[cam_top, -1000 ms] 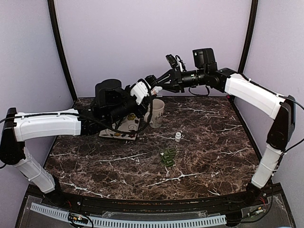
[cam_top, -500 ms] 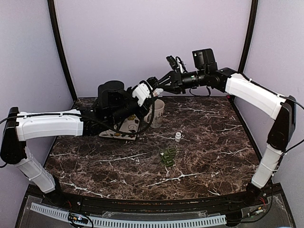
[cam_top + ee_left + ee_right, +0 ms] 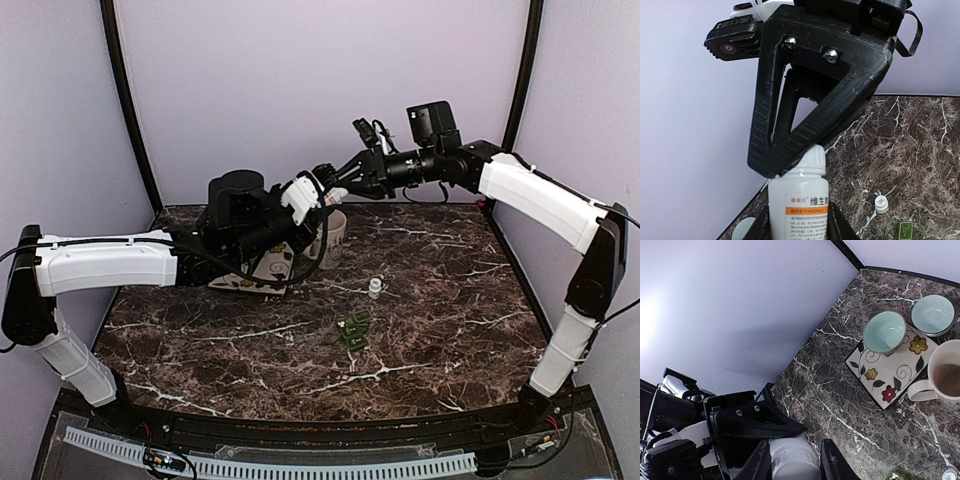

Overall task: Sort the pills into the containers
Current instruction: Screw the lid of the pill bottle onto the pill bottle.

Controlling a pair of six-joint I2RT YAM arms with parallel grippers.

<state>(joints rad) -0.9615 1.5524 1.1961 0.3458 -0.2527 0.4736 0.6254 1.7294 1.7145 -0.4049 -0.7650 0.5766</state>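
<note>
Raised, meeting over the desk (image 3: 450,300). Pinching pill bottle (image 3: 800,200) with left fingers (image 3: 840,227); flanking its top with right fingers (image 3: 831,465), grip unclear.

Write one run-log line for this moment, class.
left gripper: shut on white plastic pill bottle with orange-banded label | right gripper: jaws straddle bottle top, grip unclear | small white container: on dark marble table

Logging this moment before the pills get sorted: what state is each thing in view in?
left tool: shut on pill bottle.
pill bottle: capped, held aloft.
right tool: around the bottle's cap, grip unclear.
mug: upright, looks empty.
teal bowl: upright, empty.
ribbed bowl: upright, empty.
blister packs: lying flat.
small white container: standing upright.
</note>
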